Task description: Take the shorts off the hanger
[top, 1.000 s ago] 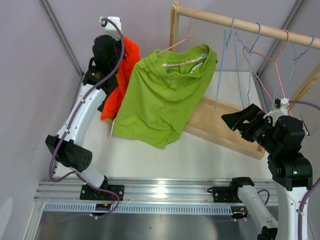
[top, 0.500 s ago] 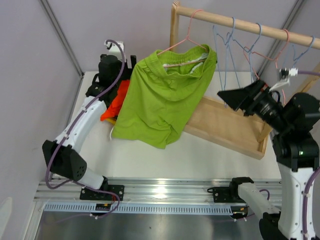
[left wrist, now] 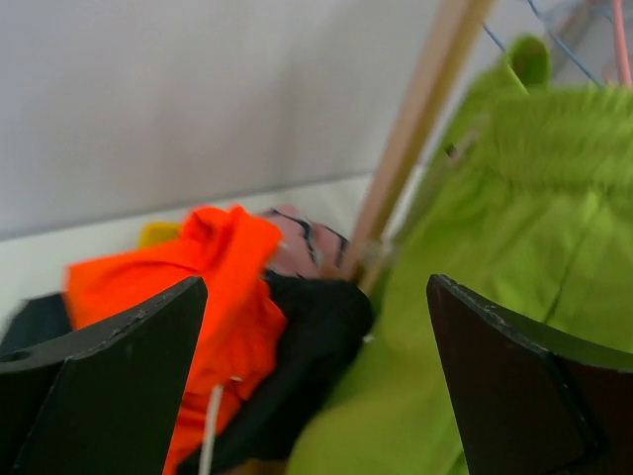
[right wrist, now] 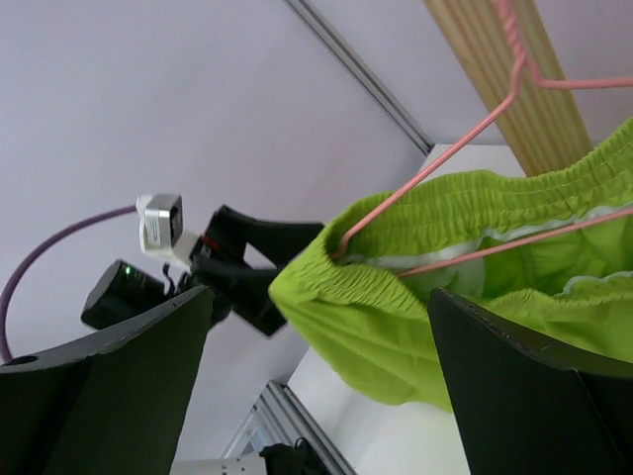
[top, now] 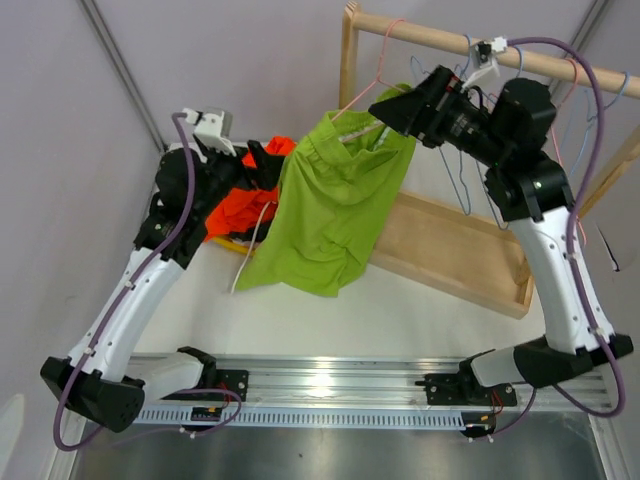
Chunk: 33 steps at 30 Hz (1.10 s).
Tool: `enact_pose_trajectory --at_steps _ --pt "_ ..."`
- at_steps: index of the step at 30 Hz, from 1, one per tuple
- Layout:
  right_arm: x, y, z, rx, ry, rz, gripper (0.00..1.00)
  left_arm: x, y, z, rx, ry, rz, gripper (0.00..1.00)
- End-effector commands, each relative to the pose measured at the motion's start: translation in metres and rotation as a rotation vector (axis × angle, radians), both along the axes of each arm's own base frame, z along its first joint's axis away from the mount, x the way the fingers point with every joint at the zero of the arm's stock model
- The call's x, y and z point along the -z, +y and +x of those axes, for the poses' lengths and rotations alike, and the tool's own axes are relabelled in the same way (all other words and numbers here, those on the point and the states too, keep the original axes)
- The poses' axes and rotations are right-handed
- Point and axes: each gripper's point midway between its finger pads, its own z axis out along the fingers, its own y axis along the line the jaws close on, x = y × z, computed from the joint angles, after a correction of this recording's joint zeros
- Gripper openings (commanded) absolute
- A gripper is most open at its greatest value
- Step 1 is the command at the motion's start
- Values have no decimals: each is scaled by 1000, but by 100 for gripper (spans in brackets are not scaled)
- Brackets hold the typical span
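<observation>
Just ahead of spread right hand (top: 396, 100), lime shorts (top: 330, 210), on pink hanger (right wrist: 425, 166)

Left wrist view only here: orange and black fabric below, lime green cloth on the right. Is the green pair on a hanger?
Observer: Yes, the lime green fabric shorts hang by the waistband on a pink wire hanger hooked over the wooden rail.
Operator: Where is the right arm?
Observer: The right gripper is up at that waistband, jaws open, holding nothing.
Operator: And the orange pile?
Observer: The bright orange drawstring shorts lie heaped in a yellow bin on the white table, by the open left gripper.
</observation>
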Motion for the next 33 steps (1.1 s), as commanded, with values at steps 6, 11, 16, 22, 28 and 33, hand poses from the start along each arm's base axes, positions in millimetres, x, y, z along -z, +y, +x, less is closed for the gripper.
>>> enact_pose_trajectory --at_steps 6,11,16,22,28,33 --pt "-6 30 61 72 -47 0 100 35 -57 -59 310 76 -64 99" --pt "-3 42 80 100 -39 19 94 46 -51 -69 302 87 -59 99" --pt "5 49 90 122 -14 27 55 55 -45 -75 289 93 -43 99" --pt "5 47 85 148 -2 20 0 57 -43 -78 286 93 -33 99" --pt "-23 32 65 173 -64 33 0 35 -30 -83 237 41 -12 99" --pt "-60 24 43 162 -132 51 0 16 -30 -93 253 2 -24 99"
